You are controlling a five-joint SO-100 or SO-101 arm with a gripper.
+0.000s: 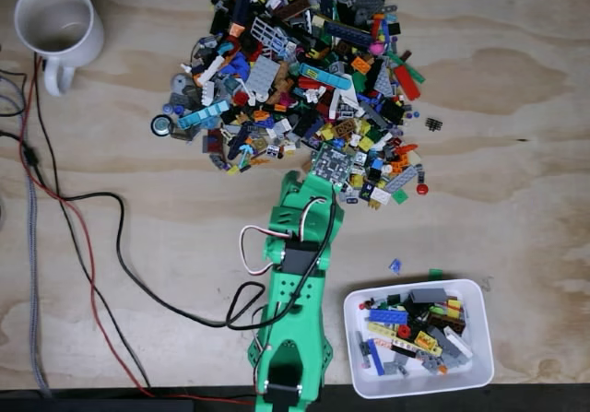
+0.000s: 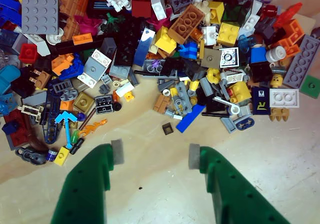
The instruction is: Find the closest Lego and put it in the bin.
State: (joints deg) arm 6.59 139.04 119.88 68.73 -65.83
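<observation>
A big pile of mixed Lego (image 1: 295,71) covers the upper middle of the table in the fixed view. My green arm (image 1: 300,274) reaches up from the bottom edge to the pile's near rim. In the wrist view my gripper (image 2: 155,154) is open, its grey pads (image 2: 117,151) wide apart over bare wood. Just ahead of the gap lie a small dark square piece (image 2: 167,129) and a flat blue piece (image 2: 190,118) at the pile's edge. The white bin (image 1: 424,386) sits at the lower right, beside the arm, and holds several pieces.
A white handled mug (image 1: 55,20) stands at the top left. Black and red cables (image 1: 92,246) trail across the left side to the arm. A stray blue piece (image 1: 395,265) and a green one (image 1: 435,272) lie just above the bin.
</observation>
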